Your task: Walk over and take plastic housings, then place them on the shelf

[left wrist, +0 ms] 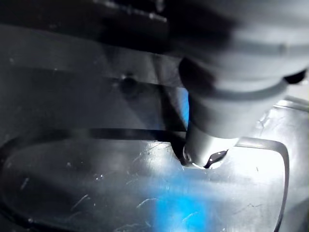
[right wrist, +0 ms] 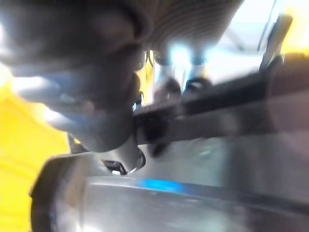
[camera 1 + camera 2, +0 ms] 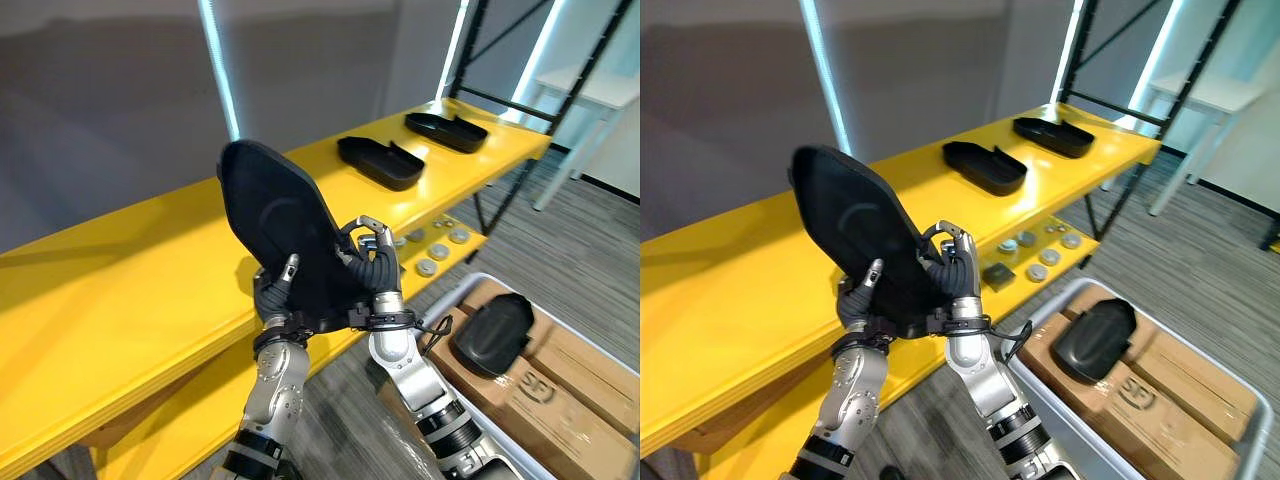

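Note:
A large black plastic housing [image 3: 278, 222] stands tilted on end over the front edge of the yellow shelf [image 3: 120, 300], held between both hands. My left hand [image 3: 272, 292] grips its lower left side, thumb pressed on the glossy face [image 1: 120, 188]. Fingers of my right hand [image 3: 372, 266] curl round its lower right edge. Two more black housings [image 3: 380, 162] [image 3: 446, 131] lie flat on the shelf further right. Another housing [image 3: 492, 333] rests on cardboard boxes in a bin.
A grey bin [image 3: 560, 400] with cardboard boxes stands on the floor at the lower right. The lower yellow shelf carries several round metal parts [image 3: 432, 250]. A black rack post [image 3: 478, 40] rises at the shelf's far right end, with a white table [image 3: 600, 90] beyond.

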Motion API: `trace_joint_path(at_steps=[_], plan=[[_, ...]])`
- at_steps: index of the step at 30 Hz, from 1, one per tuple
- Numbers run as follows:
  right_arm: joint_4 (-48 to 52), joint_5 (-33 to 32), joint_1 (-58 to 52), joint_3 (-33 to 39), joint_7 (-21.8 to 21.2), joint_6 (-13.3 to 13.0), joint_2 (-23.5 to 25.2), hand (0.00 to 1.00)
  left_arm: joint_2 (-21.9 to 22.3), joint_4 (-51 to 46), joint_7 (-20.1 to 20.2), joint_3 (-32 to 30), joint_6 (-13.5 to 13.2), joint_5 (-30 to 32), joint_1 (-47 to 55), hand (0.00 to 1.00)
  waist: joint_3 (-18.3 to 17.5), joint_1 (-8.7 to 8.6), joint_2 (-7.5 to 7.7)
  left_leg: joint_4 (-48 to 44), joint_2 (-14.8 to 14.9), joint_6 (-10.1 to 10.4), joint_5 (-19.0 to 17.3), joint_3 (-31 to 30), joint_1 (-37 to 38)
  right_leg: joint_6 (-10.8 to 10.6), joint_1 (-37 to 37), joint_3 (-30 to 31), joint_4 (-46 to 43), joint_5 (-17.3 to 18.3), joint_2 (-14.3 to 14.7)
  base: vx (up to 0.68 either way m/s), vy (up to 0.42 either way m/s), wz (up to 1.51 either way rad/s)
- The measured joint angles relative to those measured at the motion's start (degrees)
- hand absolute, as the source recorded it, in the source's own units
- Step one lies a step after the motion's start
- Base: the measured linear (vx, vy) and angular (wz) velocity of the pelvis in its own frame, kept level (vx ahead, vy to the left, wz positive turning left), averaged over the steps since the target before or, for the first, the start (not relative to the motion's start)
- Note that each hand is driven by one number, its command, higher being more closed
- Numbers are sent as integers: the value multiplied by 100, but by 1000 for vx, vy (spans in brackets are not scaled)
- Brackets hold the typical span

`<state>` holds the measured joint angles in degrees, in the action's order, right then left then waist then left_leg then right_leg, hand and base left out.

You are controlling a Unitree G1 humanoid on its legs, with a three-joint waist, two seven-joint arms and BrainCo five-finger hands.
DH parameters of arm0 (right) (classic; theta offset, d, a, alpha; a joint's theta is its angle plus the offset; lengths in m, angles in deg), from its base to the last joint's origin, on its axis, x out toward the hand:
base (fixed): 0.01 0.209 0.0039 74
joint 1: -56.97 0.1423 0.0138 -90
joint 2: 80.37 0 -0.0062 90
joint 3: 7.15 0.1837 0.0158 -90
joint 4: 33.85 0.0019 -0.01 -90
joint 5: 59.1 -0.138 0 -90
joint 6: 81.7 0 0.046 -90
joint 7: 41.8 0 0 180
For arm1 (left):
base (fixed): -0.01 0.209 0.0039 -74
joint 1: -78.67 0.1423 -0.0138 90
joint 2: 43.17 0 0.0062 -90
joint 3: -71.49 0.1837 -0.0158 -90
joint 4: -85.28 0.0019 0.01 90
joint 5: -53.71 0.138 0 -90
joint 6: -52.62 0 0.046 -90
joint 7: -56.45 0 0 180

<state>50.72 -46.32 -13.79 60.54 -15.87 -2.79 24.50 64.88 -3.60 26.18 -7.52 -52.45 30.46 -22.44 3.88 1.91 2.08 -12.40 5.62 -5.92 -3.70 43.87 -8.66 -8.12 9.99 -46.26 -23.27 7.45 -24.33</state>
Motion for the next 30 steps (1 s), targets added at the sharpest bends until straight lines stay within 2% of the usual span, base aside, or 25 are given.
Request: trace_joint_path(at_steps=[1, 2, 3, 4, 5, 7, 9, 10, 11, 13, 15, 16, 17, 19, 20, 22, 23, 27, 30], plan=[[-2, -172, -265, 85, -133, -15, -29, 0, -24, -122, -10, -50, 8, 243, -40, 100, 30, -74, 7, 233, -298, -6, 39, -330, 244, 572, -193, 226, -1287, -318, -515, 84, 287, 136], [-4, -225, -402, 156, -203, -15, -24, 0, -62, -194, -13, -52, 16, 398, -77, 100, 58, -122, 2, 340, -398, -31, 58, -541, 363, 1025, -374, 535, -1864, -631, -667, 60, 228, 157], [-7, -347, -589, 270, -318, -15, -22, 0, -202, -381, -36, -48, 16, 756, -162, 100, 91, -220, -14, 492, -478, -60, 80, -967, 485, 889, -955, 1563, -2900, -449, -542, 75, 71, 172], [-6, -354, -652, 346, -441, -16, -25, 0, -367, -564, -71, -57, 13, 1164, -239, 100, 129, -307, -29, 663, -573, -54, 91, -1338, 592, 679, -1439, 2349, -3320, -91, -106, 101, 5, 174], [0, -352, -653, 397, -485, -17, -24, 0, -432, -632, -70, -54, 9, 1333, -277, 100, 140, -358, -32, 724, -619, -53, 92, -1478, 637, 611, -1568, 2575, -3277, 59, 74, 151, -61, 170], [178, -353, -653, 672, -571, -25, -26, 0, -555, -784, -20, -66, -10, 1814, -343, 100, 168, -383, -22, 822, -866, -1, 150, -1933, 744, 427, -1873, 3164, -2102, 430, 507, 190, -84, 153], [385, -345, -677, 878, -595, -29, -24, 0, -628, -781, 60, -63, 5, 2063, -343, 100, 178, -404, -31, 855, -1012, -26, 165, -2291, 749, 324, -1967, 3720, -1097, 464, 801, 175, -105, 124], [637, -332, -818, 1068, -647, -31, -61, 0, -671, -781, 112, -45, 9, 2180, -345, 100, 179, -431, -23, 891, -1108, -60, 186, -2594, 756, 293, -1991, 4197, -479, 446, 1004, 224, -162, 154], [1007, -324, -1092, 1288, -679, -35, -75, 0, -692, -775, 209, -41, 11, 2354, -341, 100, 177, -447, -17, 928, -1199, -103, 215, -2939, 806, 107, -1964, 4424, -28, 331, 1113, 189, -138, 137], [1225, -323, -1238, 1546, -672, -34, -74, 0, -764, -776, 323, -72, 11, 2410, -308, 100, 174, -437, -6, 978, -1266, -145, 245, -3151, 905, -30, -1829, 4319, 325, 187, 1125, 222, -154, 84], [1364, -323, -1257, 1821, -668, -33, -75, 0, -917, -813, 404, -141, 13, 2472, -199, 100, 163, -409, 8, 1011, -1271, -119, 230, -3175, 1001, 104, -1607, 4147, 852, -176, 1221, 260, -182, 43], [1470, -321, -1264, 1976, -671, -41, -79, 0, -961, -894, 493, -190, 13, 2523, -94, 100, 155, -421, 20, 1003, -1236, -56, 189, -3212, 995, 96, -1475, 4101, 1214, -528, 1309, 184, -143, 15], [1531, -321, -1306, 2136, -678, -41, -73, 0, -953, -946, 592, -186, 13, 2584, 27, 100, 150, -409, -6, 942, -1122, 42, 129, -3244, 968, 134, -1280, 4058, 1602, -703, 1449, 221, -168, 7], [1654, -322, -1364, 2271, -708, -42, -75, 0, -941, -955, 719, -176, 34, 2589, 117, 100, 141, -399, 12, 741, -985, 243, -7, -3251, 856, 203, -1130, 4019, 1942, -858, 1576, 194, -166, 1], [1886, -331, -1441, 2457, -755, -70, -81, 0, -909, -950, 827, -156, 85, 2694, 116, 100, 147, -464, 7, 471, -899, 396, -113, -3297, 691, 234, -1070, 3893, 2063, -884, 1615, 117, -136, 17], [2080, -351, -1548, 2667, -772, -111, -168, 0, -776, -937, 938, -88, 122, 2836, 115, 100, 164, -550, -20, 305, -806, 486, -171, -3287, 641, 247, -991, 3779, 2092, -892, 1670, 89, -112, 23], [2124, -351, -1576, 2712, -790, -122, -188, 0, -738, -935, 958, -81, 126, 2871, 115, 100, 167, -566, -26, 323, -782, 486, -171, -3280, 671, 247, -969, 3779, 2092, -893, 1695, 62, -80, 8], [2780, -1039, -1961, 3375, -1180, -338, -216, 0, -635, -940, 1173, -85, 128, 2879, 106, 100, 183, -668, -68, 643, -760, 456, -149, -3286, 879, 260, -825, 3769, 2280, -887, 1775, 35, -29, -1], [3057, -1309, -2182, 4052, -1269, -406, -211, 0, -626, -957, 1385, -61, 129, 2568, 158, 100, 212, -740, -119, 892, -786, 364, -57, -3239, 1019, 283, -818, 3784, 2286, -873, 1783, -4, 7, -7]])
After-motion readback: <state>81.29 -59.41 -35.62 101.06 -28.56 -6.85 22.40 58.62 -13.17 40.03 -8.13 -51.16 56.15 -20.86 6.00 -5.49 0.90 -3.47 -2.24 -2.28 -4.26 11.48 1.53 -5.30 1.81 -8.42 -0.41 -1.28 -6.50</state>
